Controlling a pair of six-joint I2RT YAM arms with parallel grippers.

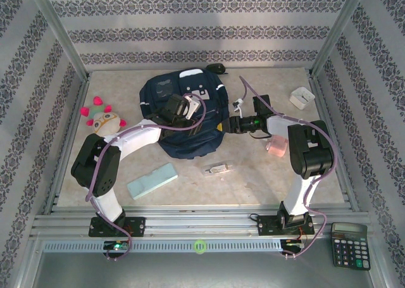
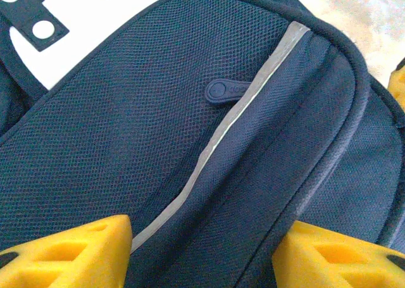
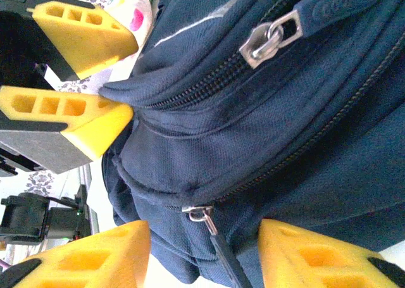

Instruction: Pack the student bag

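The student bag [image 1: 183,111], a navy backpack with white patches, lies flat in the middle of the table. My left gripper [image 1: 180,107] sits on top of it. In the left wrist view its yellow fingers [image 2: 63,256] flank a fold of the front pocket beside a reflective stripe [image 2: 253,98]. The right wrist view shows that left gripper [image 3: 130,79] with the fabric drawn to a point between its fingers. My right gripper [image 3: 205,237] is at the bag's right edge [image 1: 221,125], jaws apart on either side of a zipper slider [image 3: 197,213] and its dark pull, touching neither.
A plush toy [image 1: 102,118] lies left of the bag. A pale green block [image 1: 152,180] and a small clear packet [image 1: 218,169] lie in front. A pink item [image 1: 276,147] and a white box [image 1: 302,98] are to the right. A calculator [image 1: 350,245] rests off the table.
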